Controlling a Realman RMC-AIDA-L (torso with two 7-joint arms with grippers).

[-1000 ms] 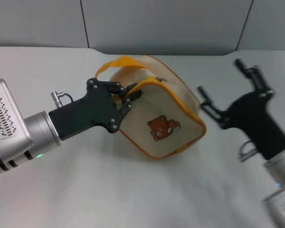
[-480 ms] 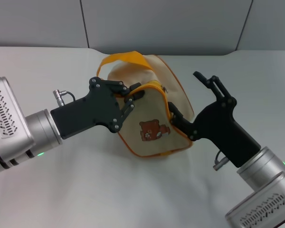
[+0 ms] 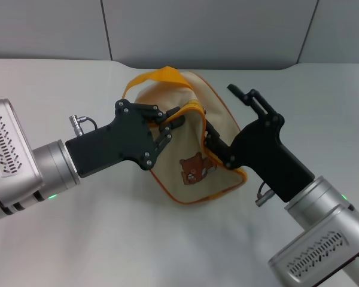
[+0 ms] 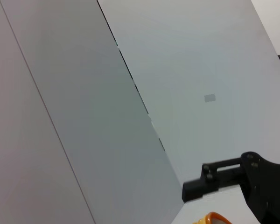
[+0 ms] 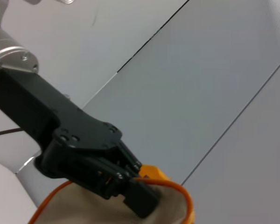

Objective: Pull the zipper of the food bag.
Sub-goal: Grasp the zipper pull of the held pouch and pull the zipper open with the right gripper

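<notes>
The beige food bag [image 3: 197,179] with a brown bear patch [image 3: 195,167] lies tilted on the white table, its orange-yellow handle [image 3: 158,75] at the back. The orange-yellow zipper [image 3: 194,109] runs along the front panel's top edge; I cannot make out the pull tab. My left gripper [image 3: 173,119] is shut on the bag's top edge at the zipper's left part. My right gripper [image 3: 219,110] is open at the bag's right side, one finger [image 3: 210,136] against the zipper edge, the other [image 3: 245,95] clear of the bag. The right wrist view shows the left gripper [image 5: 130,184] clamped on the bag [image 5: 98,207].
The white table [image 3: 107,239] spreads around the bag. Grey wall panels [image 3: 197,30] stand behind it. The left wrist view shows the wall and one finger [image 4: 214,175] of the right gripper.
My right arm has swung in from the right until its open fingers reach the bag's zipper side. The bag has turned and shifted a little leftward. The left gripper has kept its hold.
</notes>
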